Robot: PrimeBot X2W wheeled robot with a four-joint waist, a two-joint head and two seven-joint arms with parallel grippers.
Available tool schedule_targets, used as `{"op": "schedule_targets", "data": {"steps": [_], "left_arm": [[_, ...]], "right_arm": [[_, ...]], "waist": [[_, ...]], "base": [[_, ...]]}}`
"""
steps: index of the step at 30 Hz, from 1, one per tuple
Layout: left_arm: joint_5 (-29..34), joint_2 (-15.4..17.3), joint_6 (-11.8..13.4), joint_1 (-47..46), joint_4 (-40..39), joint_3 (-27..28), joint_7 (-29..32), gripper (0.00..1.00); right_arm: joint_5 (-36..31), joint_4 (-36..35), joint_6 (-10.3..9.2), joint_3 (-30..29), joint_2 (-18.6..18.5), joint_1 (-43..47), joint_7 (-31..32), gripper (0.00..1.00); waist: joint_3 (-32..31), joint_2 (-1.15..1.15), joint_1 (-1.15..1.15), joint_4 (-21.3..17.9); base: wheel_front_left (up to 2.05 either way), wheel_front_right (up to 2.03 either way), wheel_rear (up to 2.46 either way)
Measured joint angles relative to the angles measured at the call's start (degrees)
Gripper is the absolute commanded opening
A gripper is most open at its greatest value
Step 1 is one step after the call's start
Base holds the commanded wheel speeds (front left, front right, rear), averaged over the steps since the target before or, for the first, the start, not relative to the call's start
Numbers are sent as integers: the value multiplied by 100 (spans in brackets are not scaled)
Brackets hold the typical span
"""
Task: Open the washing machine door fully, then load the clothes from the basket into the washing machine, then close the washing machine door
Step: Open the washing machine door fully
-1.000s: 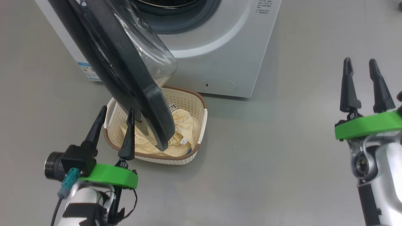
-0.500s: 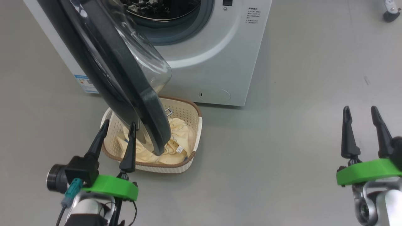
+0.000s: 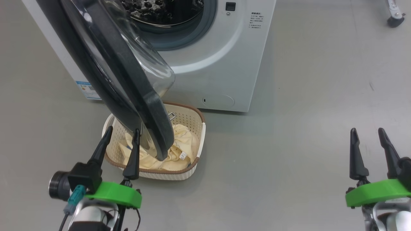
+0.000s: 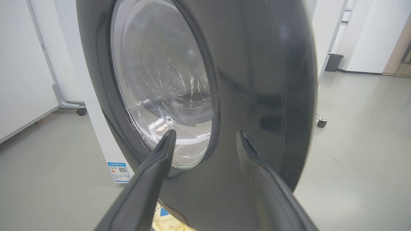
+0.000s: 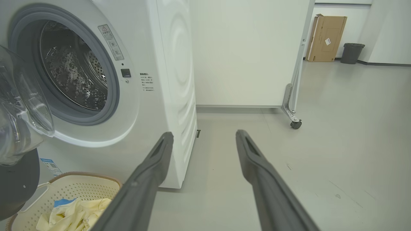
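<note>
The white washing machine stands at the top with its steel drum exposed. Its black-rimmed door hangs partly open, swung out over the cream basket on the floor. Pale yellow clothes lie in the basket, partly hidden by the door's edge. My left gripper is open at the lower left, fingertips just in front of the door's outer face, nothing between them. My right gripper is open at the lower right over bare floor, well clear of the machine and the basket.
Grey floor spreads to the right of the machine. A white panel on castors stands behind, with a cardboard box and a dark bin farther back. A blue label marks the machine's lower left corner.
The head view has tilted up, so the drum now shows and both grippers sit lower in the picture. Both stay open; the door and basket hold their places.
</note>
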Motion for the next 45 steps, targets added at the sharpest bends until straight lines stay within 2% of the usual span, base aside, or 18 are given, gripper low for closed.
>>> {"op": "schedule_targets", "data": {"steps": [14, 15, 16, 17, 18, 19, 38, 45], "left_arm": [[1, -5, 0, -1, 25, 41, 0, 99], [1, -7, 0, -2, 25, 52, 0, 74], [1, -7, 0, -2, 27, 60, 0, 42], [2, -8, 0, -3, 34, 70, 0, 16], [2, -10, 0, -3, 35, 85, 0, 16], [2, -10, 0, -4, 38, 104, 0, 0], [4, 24, 4, -121, 97, 394, 0, 0], [325, 119, 355, -614, -263, 694, -1, 0]], "right_arm": [[-1, -93, 0, -1, 2, 10, 55, 100], [-2, -97, 0, -1, 2, 10, 56, 100], [-3, -97, 0, -1, 2, 10, 56, 100], [-10, -97, 0, -1, 2, 10, 63, 100], [-23, -98, 0, 0, 2, 10, 73, 100], [-27, -112, 0, 0, 2, 10, 74, 100], [-27, -120, 0, 34, 2, 10, 80, 100], [-16, -126, 0, 3, 3, 16, 80, 100]], "waist": [[99, 0, 0, 6], [110, 0, 0, 8], [119, 0, 1, 11], [124, 0, 1, 14], [130, 0, 1, 14], [139, 0, 1, 12], [137, 0, 1, -1], [129, 0, 0, 120]], "base": [[0, 0, 0], [0, 0, 0], [0, 0, 0], [0, 0, 0], [0, 0, 0], [0, 0, 0], [0, 0, 0], [0, 0, 0]]}}
